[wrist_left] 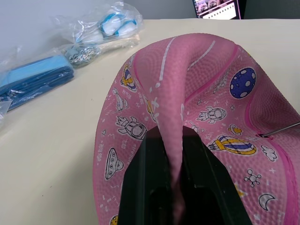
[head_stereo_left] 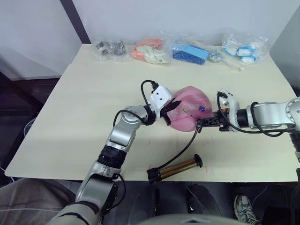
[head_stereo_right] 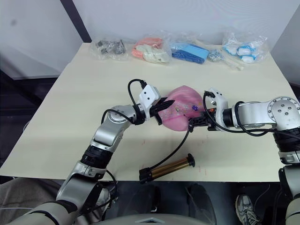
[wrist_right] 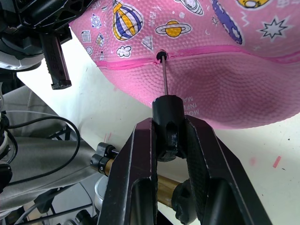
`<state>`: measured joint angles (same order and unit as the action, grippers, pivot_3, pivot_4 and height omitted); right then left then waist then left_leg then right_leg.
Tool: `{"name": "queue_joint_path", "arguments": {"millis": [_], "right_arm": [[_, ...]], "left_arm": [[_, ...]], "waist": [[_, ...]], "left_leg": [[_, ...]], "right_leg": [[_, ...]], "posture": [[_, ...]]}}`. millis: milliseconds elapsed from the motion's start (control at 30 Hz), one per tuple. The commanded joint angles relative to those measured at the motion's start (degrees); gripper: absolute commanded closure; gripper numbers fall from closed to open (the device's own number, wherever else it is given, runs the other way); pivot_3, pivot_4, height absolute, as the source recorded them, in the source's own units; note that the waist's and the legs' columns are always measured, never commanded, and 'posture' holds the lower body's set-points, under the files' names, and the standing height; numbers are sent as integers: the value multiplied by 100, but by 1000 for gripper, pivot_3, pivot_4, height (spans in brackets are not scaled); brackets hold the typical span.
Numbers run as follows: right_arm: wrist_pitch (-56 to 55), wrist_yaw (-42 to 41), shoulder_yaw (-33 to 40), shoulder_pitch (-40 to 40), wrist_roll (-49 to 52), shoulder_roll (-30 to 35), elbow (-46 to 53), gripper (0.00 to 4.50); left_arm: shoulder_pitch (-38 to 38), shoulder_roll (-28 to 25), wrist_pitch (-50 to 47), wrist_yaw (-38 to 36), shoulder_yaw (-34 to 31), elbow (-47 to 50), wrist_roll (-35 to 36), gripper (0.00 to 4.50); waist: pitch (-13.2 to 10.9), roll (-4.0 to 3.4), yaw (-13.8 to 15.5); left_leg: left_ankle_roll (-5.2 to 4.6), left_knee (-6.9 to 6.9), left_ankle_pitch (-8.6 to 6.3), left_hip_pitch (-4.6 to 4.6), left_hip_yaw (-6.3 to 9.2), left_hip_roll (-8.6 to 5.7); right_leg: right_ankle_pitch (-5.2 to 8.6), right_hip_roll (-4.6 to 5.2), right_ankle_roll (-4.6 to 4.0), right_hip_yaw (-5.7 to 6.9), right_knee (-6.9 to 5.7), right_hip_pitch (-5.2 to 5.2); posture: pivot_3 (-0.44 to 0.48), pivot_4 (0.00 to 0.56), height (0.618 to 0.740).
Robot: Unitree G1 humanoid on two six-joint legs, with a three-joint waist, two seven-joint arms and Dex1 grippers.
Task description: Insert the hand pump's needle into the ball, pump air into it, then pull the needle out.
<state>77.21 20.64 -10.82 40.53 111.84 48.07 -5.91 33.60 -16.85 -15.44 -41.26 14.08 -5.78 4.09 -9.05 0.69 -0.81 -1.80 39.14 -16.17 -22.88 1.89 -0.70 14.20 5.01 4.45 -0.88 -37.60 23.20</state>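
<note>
The hand pump [head_stereo_left: 174,168] lies nearest me at the front edge of the bench [head_stereo_left: 70,117], its bronze barrel flat and untouched, the black hose [head_stereo_left: 185,150] curving up from it toward the ball [head_stereo_left: 190,112]. Past it, my right gripper [wrist_right: 166,136] has its fingers clamped on the small black fitting, and the needle [wrist_right: 164,77] runs from that fitting straight to the dark valve hole on the ball's seam; the tip sits at or just inside the hole, most of the pin bare. My left gripper [wrist_left: 173,173] has its fingers pinched on a raised fold of the slack pink rubber, steadying the ball mid-bench. So I judge I am at the insertion step, barely begun. The next move calls for a straight push along the pin's own line while the left holds firm against it; any sideways lean could bend the needle. Pumping will then need a hand freed for the pump. Bagged items [head_stereo_left: 187,51] line the far edge
</note>
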Motion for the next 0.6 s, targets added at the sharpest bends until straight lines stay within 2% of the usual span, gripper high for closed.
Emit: {"name": "queue_joint_path", "arguments": {"millis": [33, 600], "right_arm": [[44, -76, -59, -50, 116, 89, 150, 4177], [308, -248, -312, 176, 116, 47, -219, 4177]], "left_arm": [[-131, -20, -66, -76, 181, -179, -130, 4457], [-186, 6, 29, -173, 215, -141, -97, 4457]], "waist": [[0, 0, 1], [0, 0, 4]], "left_leg": [[0, 0, 0, 0, 0, 0], [-1, 0, 0, 0, 0, 1]], "right_leg": [[0, 0, 0, 0, 0, 0], [0, 0, 0, 1, 1, 0]], "posture": [[0, 150, 736], [0, 150, 736]]}}
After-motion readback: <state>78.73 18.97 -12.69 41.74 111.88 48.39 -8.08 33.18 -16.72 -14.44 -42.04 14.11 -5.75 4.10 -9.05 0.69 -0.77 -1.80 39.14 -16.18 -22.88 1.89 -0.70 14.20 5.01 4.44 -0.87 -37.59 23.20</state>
